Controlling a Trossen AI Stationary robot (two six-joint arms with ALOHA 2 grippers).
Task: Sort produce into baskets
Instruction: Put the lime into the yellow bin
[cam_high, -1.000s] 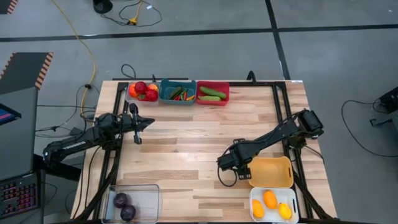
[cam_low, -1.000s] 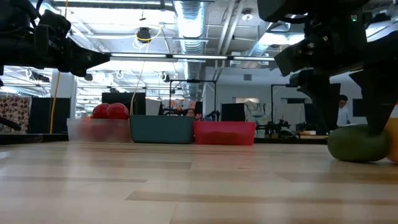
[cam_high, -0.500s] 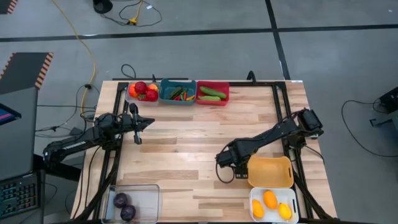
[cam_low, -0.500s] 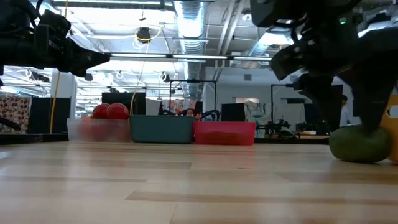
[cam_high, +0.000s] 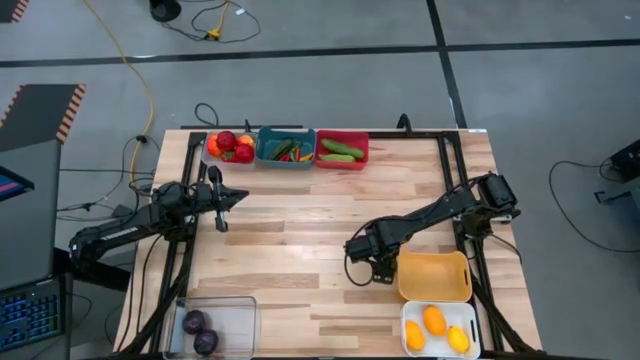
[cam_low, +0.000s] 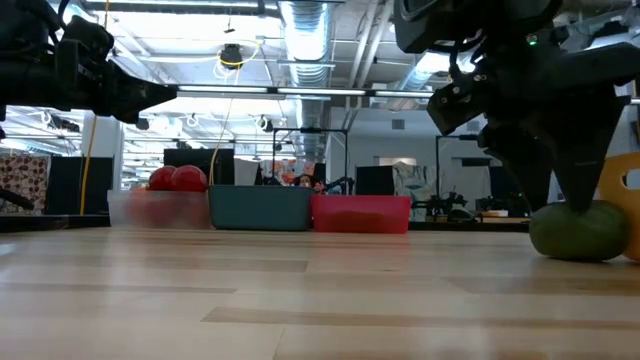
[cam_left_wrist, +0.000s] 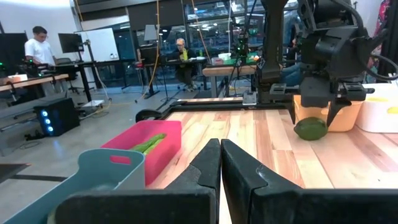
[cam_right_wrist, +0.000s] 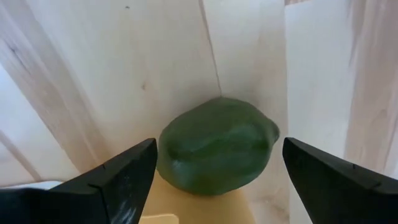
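Observation:
A green oblong fruit (cam_right_wrist: 214, 146) lies on its side on the table, close to the orange-yellow basket (cam_high: 435, 277). My right gripper (cam_left_wrist: 316, 113) points straight down over it, open, one finger on each side of the fruit with a gap at both. In the high view the gripper hides the fruit. My left gripper (cam_left_wrist: 220, 163) waits shut and level over the table's left part. At the far edge stand a pale grey basket (cam_high: 213, 157) of red produce, a teal basket (cam_high: 285, 159) of mixed pieces and a red basket (cam_high: 341, 163) with green ones.
A white basket (cam_high: 408, 312) with orange and yellow fruit stands at the near right corner, right by the orange-yellow basket. A clear basket (cam_high: 240, 310) with two purple pieces is at the near left. Bare wood lies across the table's middle (cam_high: 300, 240). People show in the room beyond the table.
My right gripper has rolled about its downward line above the green fruit and stays open. The fruit lies where it was.

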